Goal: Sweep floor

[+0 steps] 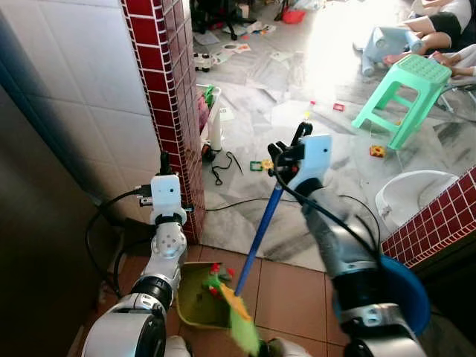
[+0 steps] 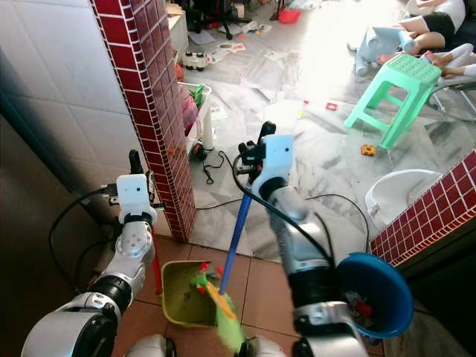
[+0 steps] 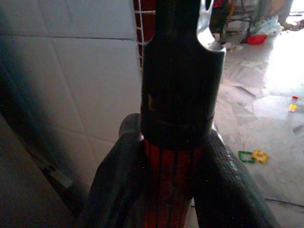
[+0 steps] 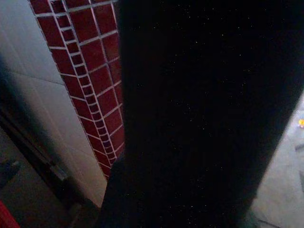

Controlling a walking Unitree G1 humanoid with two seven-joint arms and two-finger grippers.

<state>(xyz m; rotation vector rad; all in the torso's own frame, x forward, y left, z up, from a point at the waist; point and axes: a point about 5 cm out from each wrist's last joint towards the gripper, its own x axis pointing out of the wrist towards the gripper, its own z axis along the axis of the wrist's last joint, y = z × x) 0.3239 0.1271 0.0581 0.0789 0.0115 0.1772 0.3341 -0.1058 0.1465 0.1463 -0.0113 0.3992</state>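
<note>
My left gripper [image 1: 165,161] is shut on the dustpan's handle [image 3: 173,180], red with a black cap, and its fingers [image 3: 118,175] press both sides of it. The olive dustpan [image 1: 195,301] rests on the brown tiles below, with small red and green bits [image 1: 214,275] inside. Higher up and right of it, my right gripper [image 1: 288,145] is shut on the broom's blue handle [image 1: 260,230]. The handle slants down to green and orange bristles [image 1: 239,321] at the dustpan's mouth. The right wrist view is about half blocked by a broad black shape.
A red brick pillar [image 1: 167,97] stands right beside the left arm, with black cables [image 1: 104,223] at its foot. Toys litter the marble floor [image 1: 297,82] beyond. A green stool [image 1: 409,93], a white basin [image 1: 413,193] and a blue bowl [image 2: 375,294] are on the right. A person's legs [image 1: 439,30] are far right.
</note>
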